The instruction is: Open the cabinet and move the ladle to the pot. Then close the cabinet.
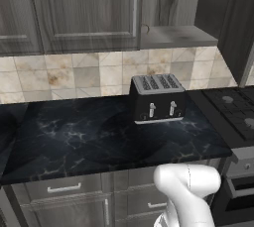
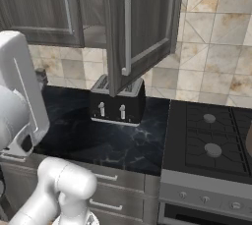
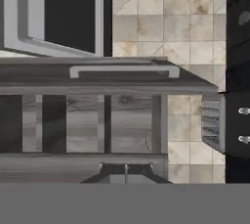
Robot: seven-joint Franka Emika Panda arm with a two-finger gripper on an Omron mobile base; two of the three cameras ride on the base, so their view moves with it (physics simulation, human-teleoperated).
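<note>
Up in the open cabinet (image 1: 178, 35), the ladle (image 1: 145, 28) looks light, rigid, a bit slippery; take its thin handle, your fingers (image 3: 126, 173) are pinched shut on nothing.

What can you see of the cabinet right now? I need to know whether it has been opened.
The cabinet is a dark grey-brown wood-grain wall unit above the black counter, with recessed-panel doors and vertical silver bar handles. Its right door is swung open towards the robot; the left door is closed. Paler grey wood shows inside. Nothing visibly touches it.
</note>
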